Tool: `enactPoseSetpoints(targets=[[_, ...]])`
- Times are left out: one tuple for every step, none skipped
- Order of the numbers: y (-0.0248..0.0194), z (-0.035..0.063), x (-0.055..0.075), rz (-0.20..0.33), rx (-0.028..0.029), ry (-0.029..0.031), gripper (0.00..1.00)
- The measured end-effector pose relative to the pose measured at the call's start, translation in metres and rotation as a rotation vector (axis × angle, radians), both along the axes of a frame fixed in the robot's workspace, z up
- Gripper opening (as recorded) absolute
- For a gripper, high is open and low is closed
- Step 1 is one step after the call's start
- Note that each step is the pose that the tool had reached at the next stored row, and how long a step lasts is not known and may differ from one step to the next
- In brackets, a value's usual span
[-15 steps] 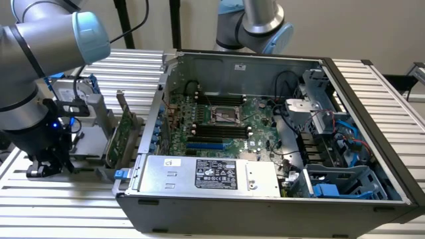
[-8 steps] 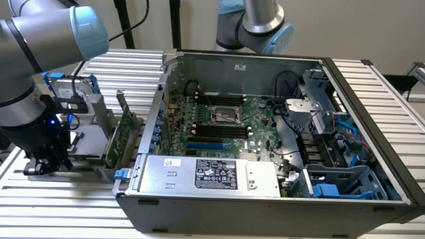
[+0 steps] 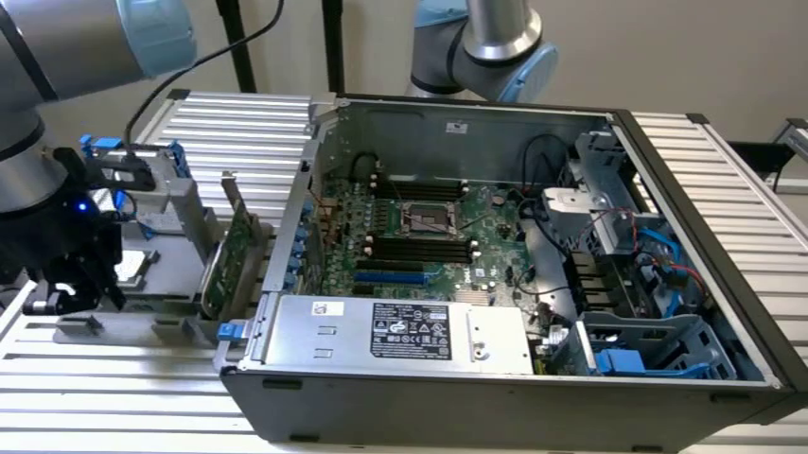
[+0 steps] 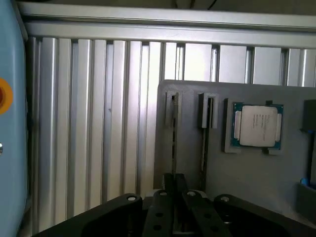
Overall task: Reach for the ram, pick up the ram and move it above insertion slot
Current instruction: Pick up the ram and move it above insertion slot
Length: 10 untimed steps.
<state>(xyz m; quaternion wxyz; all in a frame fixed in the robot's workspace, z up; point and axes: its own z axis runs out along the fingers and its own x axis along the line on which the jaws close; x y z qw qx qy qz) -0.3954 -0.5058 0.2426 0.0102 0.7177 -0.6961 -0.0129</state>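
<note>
I've got a plain beige wall (image 3: 682,57) behind the rig, evenly and softly lit. Everything sits on a surface (image 3: 127,388) of ribbed aluminium slats, which catch a pale sheen. Two black stand poles (image 3: 332,43) rise at the back against the wall. On my wrist feed the slatted surface (image 4: 98,123) reads bright silver-grey.
</note>
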Motion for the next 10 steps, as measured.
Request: enactPoseSetpoints(targets=[[0.0, 0.0048, 0.0, 0.0, -0.0001, 0.0, 0.13], [0.0, 0.0093, 0.0, 0.001, -0.0001, 0.0, 0.13], [0.0, 0.0138, 0.001, 0.001, 0.0, 0.0001, 0.13], [-0.0001, 0.0183, 0.001, 0.002, -0.0001, 0.0001, 0.13], [0.0, 0.0228, 0.002, 0.003, -0.0002, 0.0002, 0.13], [0.0, 0.0273, 0.003, 0.004, 0.0, 0.0, 0.13], [0.0, 0.0318, 0.005, 0.006, 0.0001, 0.0, 0.13], [0.0, 0.0363, 0.006, 0.007, 0.0001, 0.0001, 0.13], [0.0001, 0.0409, 0.008, 0.008, 0.0004, 0.0, 0.13], [0.0001, 0.0454, 0.01, 0.009, 0.0006, 0.0, 0.13]])
